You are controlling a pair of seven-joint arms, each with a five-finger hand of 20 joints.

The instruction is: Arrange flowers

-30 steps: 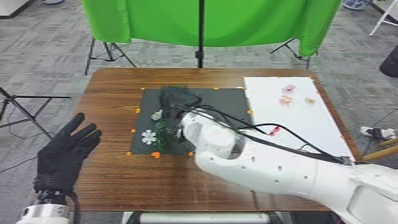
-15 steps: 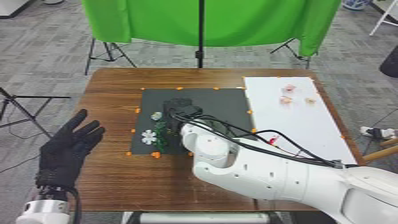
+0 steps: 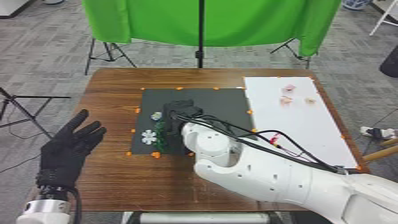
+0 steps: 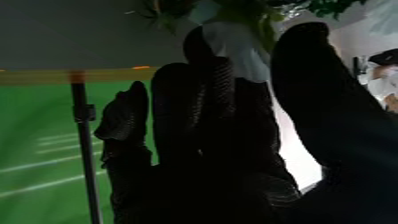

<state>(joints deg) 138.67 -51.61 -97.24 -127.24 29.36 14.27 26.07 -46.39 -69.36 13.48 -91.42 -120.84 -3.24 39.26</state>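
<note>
Indoors, wooden table (image 3: 111, 185), dark mat (image 3: 227, 102), green cloth (image 3: 151, 25) behind

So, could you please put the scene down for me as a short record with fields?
Table: brown wood
Left hand: open, at the table's left side
Right hand: over the dark mat
On the mat: white flower, green leaves, pale flower
On the white sheet: three small flowers toward the far end

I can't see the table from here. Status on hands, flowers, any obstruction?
Left hand open, left of dark mat. Right hand over mat, pale piece against it, grip unclear. Right arm hides part of mat.
</note>
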